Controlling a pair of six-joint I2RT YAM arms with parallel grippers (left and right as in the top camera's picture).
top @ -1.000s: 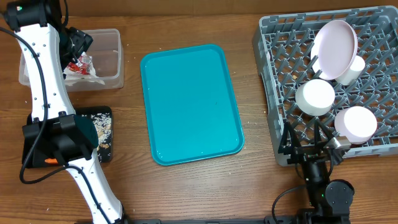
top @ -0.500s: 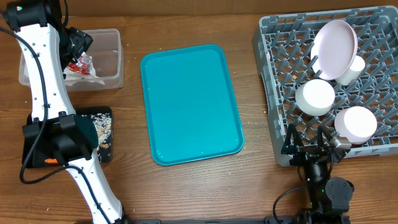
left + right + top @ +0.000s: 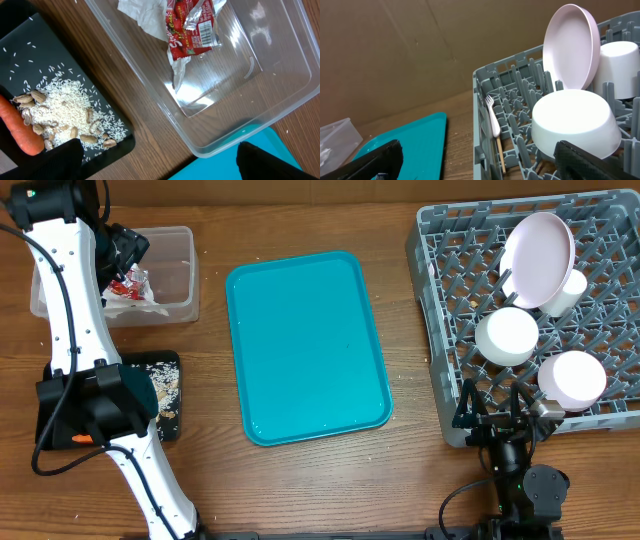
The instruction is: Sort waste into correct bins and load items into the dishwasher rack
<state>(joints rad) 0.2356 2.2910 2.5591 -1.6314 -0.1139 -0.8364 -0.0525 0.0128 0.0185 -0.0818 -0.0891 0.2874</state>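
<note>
Both claws hang wide open and empty, left gripper [image 3: 122, 246] over the clear tub [image 3: 175, 275] at the table's [image 3: 300, 490] far left corner, right gripper [image 3: 492, 413] by the rack's [image 3: 440, 300] near edge.

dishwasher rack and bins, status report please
Jaws open, both empty. Plate, two bowls, cup in rack; napkin, wrapper in clear tub; carrot, rice, peanuts on black tray. Nothing in the way.

clear glossy plastic tub [image 3: 260, 90], shiny crinkled red wrapper [image 3: 192, 25], matt black tray [image 3: 60, 80], grained wooden surface [image 3: 300, 490], grey plastic rack [image 3: 520, 100].
</note>
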